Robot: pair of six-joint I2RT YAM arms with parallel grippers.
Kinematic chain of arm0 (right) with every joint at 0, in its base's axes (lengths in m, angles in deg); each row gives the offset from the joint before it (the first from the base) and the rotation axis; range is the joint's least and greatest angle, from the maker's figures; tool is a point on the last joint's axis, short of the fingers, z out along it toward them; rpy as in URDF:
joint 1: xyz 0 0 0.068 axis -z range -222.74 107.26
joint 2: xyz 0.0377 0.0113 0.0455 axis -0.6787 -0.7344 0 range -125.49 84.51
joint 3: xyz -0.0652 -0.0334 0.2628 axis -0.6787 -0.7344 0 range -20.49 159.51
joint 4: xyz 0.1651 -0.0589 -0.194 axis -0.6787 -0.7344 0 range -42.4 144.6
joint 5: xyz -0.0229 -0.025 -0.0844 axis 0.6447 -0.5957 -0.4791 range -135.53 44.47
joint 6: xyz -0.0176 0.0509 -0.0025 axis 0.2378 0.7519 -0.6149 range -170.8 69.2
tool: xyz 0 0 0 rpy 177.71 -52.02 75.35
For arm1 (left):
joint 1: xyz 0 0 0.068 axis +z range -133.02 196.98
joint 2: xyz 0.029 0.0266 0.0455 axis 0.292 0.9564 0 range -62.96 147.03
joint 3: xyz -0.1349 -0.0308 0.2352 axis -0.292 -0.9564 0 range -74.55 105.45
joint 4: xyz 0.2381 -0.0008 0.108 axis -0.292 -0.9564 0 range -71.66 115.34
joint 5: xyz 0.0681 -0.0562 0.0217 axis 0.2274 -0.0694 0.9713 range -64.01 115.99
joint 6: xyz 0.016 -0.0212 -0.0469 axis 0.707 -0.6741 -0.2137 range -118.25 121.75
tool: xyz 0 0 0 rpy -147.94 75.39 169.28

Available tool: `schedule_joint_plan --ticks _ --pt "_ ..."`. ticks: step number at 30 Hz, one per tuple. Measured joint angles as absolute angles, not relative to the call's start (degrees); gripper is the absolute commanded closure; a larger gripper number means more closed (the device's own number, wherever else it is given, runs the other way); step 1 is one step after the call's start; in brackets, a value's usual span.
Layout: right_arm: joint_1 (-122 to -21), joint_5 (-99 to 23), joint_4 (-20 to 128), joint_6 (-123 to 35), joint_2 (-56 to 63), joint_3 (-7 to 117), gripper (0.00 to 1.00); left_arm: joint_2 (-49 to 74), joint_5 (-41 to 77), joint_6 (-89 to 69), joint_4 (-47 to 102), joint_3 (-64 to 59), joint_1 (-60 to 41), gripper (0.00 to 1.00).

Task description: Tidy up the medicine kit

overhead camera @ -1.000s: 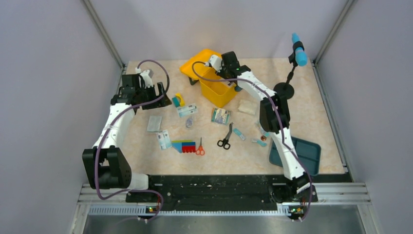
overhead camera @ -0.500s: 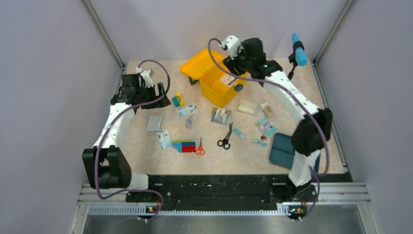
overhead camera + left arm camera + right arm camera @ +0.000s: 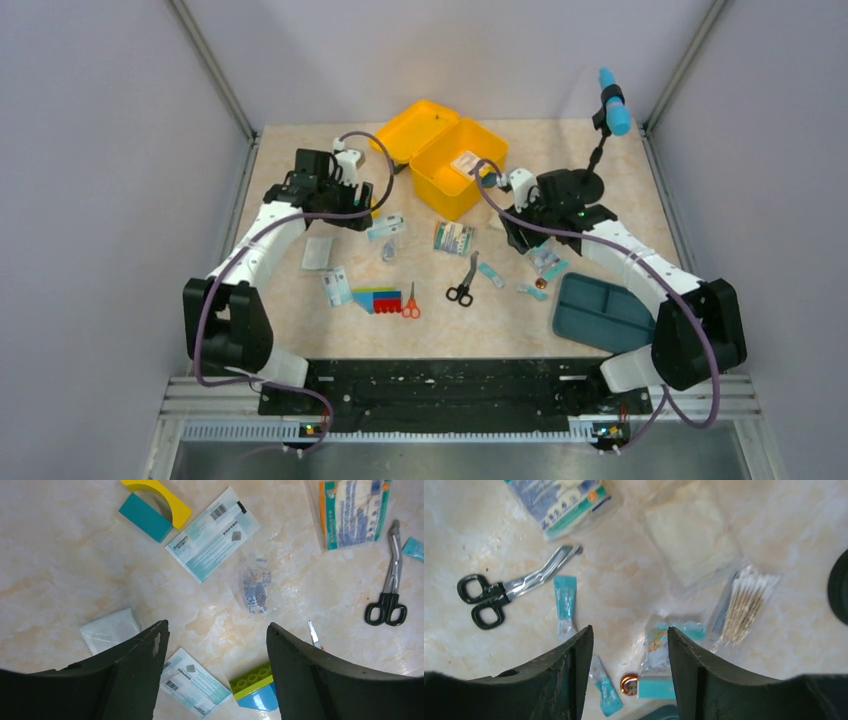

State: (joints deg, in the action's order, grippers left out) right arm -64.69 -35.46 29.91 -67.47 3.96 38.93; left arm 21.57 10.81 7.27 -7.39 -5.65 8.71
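The yellow medicine kit (image 3: 447, 187) stands open at the back middle, lid (image 3: 415, 125) laid back, a white packet (image 3: 466, 163) inside. My left gripper (image 3: 360, 215) is open and empty, hovering (image 3: 217, 630) over a small clear bag (image 3: 256, 587), with a teal-printed sachet (image 3: 212, 532) beyond it. My right gripper (image 3: 516, 236) is open and empty, hovering (image 3: 630, 632) over a clear bag of plasters (image 3: 664, 650), with cotton swabs (image 3: 744, 602) and a bagged gauze pad (image 3: 691, 542) beyond.
Black scissors (image 3: 462, 285), orange scissors (image 3: 410, 303), a multicoloured toy block (image 3: 375, 298), a gauze pack (image 3: 453, 237), sachets and a white pad (image 3: 317, 253) lie scattered. A flat teal tray (image 3: 605, 315) sits front right. A blue-tipped stand (image 3: 612, 105) is at the back right.
My right arm has drawn back from the kit to the table right of it, leaving a white packet in the box. My left gripper has moved right, over the sachets.
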Motion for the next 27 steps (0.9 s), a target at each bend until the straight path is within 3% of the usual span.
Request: schedule_joint_plan --ticks 4,14,20,27 --pt "-64.2 -35.7 29.3 -66.7 5.6 34.3 0.58 24.4 12.1 7.4 -10.1 -5.3 8.1 0.27" --pt "-60.9 -42.5 31.5 -69.3 7.3 29.3 0.63 25.3 12.0 3.1 -12.9 -5.5 8.2 0.26" --pt "-58.6 -34.5 28.3 -72.3 3.3 32.6 0.53 25.3 11.1 2.7 -12.9 -5.4 8.2 0.26" --pt "-58.6 -29.9 29.3 -74.1 -0.8 36.3 0.57 25.7 9.8 2.3 -12.9 -4.8 8.2 0.25"
